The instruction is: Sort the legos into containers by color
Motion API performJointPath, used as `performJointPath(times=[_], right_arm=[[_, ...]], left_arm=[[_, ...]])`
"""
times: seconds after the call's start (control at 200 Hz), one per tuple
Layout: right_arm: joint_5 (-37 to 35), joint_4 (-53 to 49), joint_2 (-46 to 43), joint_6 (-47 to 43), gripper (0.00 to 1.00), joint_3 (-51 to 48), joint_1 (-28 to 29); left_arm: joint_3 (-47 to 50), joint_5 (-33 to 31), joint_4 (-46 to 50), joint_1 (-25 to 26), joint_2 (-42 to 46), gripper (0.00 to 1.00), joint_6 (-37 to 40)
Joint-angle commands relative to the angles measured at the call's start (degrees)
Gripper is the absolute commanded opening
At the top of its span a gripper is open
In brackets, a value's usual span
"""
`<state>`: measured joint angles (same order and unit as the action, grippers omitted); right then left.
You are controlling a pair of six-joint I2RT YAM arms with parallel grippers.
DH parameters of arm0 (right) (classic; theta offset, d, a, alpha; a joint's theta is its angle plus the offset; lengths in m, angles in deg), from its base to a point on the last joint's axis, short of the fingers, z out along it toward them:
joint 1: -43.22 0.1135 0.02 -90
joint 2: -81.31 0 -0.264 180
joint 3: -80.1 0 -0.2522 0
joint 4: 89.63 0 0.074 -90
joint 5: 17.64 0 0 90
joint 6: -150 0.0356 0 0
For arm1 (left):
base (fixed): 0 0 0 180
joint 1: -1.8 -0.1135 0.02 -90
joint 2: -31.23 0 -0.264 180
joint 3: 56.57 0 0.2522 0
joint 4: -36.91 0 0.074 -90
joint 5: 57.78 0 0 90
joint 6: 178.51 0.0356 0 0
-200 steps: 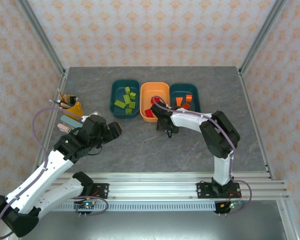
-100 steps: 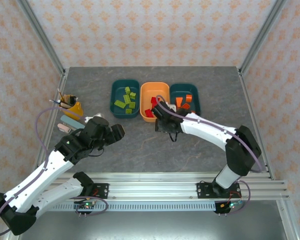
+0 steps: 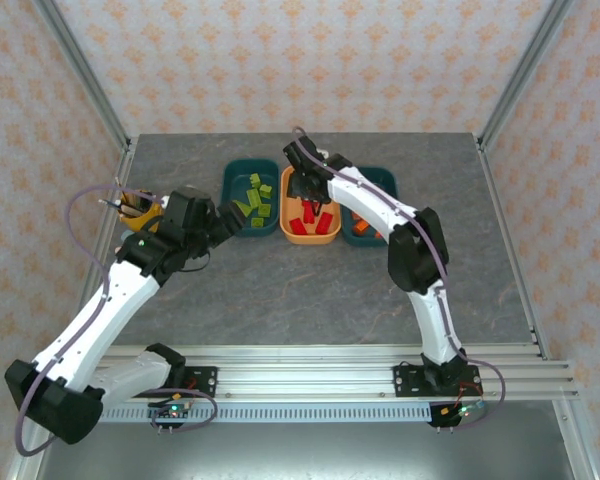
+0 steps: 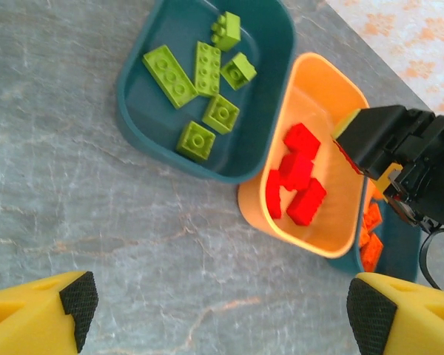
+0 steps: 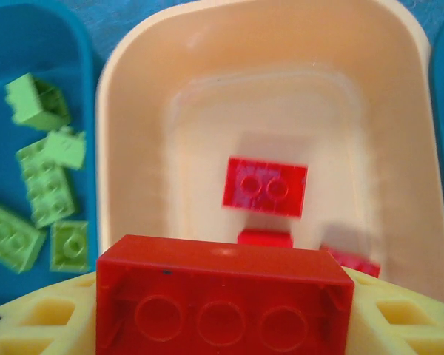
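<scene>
3 shallow plastic trays stand in a row in the overhead view: a left dark teal tray (image 3: 227, 200), a light orange middle tray (image 3: 310, 241) and a right dark teal tray (image 3: 385, 180). The right gripper (image 3: 305, 185) hangs over the far left part of the orange one. The left gripper (image 3: 225, 220) sits just beside the left tray's near corner, well above the grey stone-patterned table (image 3: 280, 290).

Left wrist view: the left gripper (image 4: 222, 310) is spread wide with nothing between its black pads (image 4: 78, 299). Ahead lie 6 lime green studded bricks (image 4: 200, 81) in their teal tray and 4 or so loose red bricks (image 4: 296, 181) crowded into the orange tray's near half. Orange bricks (image 4: 370, 237) lie in the tray beyond.

Right wrist view: the right gripper (image 5: 226, 318) pinches a long red plastic brick (image 5: 226, 307), underside towards the camera, long axis running across from finger to finger. The orange tray's pale floor (image 5: 207, 126) lies straight below it, mostly bare, with 3 red bricks (image 5: 265, 186) close by. Letting go here should land it among its own colour; the right arm is plainly the nearer one.
</scene>
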<state>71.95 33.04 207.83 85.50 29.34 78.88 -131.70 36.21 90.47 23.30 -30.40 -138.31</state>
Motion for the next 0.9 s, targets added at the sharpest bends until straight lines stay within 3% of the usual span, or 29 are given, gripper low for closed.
performJointPath(times=[0.0,0.32,0.47,0.681,0.896], right_arm=[[-0.23,-2.29,4.92,-4.07,0.49,6.51,-2.17],[1.79,-5.92,21.94,-6.49,0.49,26.03,-5.82],[2.66,-8.41,25.92,-4.96,0.56,29.98,-5.86],[3.91,-10.15,24.12,-4.22,0.75,30.81,-5.86],[3.14,-8.25,11.67,-5.12,0.8,23.1,-5.52]], left_arm=[[-3.66,1.44,-3.08,-1.28,-3.14,0.9,2.69],[-4.91,0.76,-4.24,-1.37,-7.07,0.9,3.92],[-4.41,0.15,-3.13,-1.36,-6.0,0.9,4.36],[-4.91,0.84,-2.01,-1.37,-4.85,0.9,4.36],[-2.67,0.11,1.08,-1.36,-0.44,0.92,4.54]])
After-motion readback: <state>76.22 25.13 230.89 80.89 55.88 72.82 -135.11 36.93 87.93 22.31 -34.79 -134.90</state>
